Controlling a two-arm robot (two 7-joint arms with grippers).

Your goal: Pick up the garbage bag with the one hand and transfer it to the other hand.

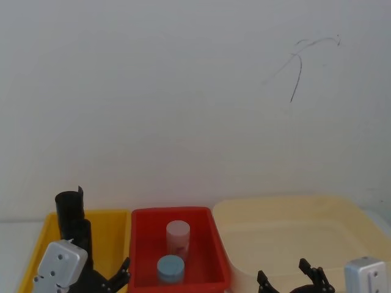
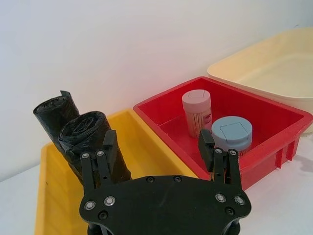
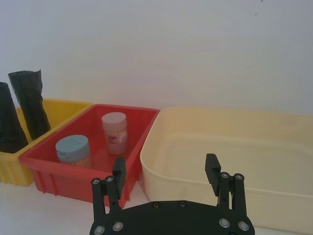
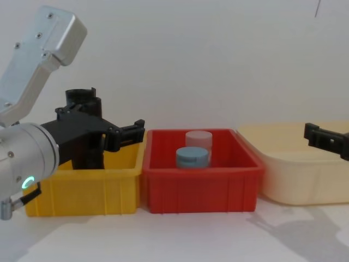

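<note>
White wall [image 1: 183, 91] behind. You've got three bins in a row: yellow bin [image 1: 110, 221] at 7 o'clock, red bin [image 1: 142, 244] at 6, cream tub [image 1: 293, 226] at 5. Your garbage bag [image 2: 87, 128] stands upright in the yellow bin, second black roll [image 2: 51, 110] just behind it. The left gripper [image 2: 157, 142] hangs over the yellow bin, jaws spread, one finger [image 2: 110, 149] just beside the bag; contact unclear. The right gripper [image 3: 165, 166] sits at the cream tub's near edge, jaws spread, holding nothing.
</note>
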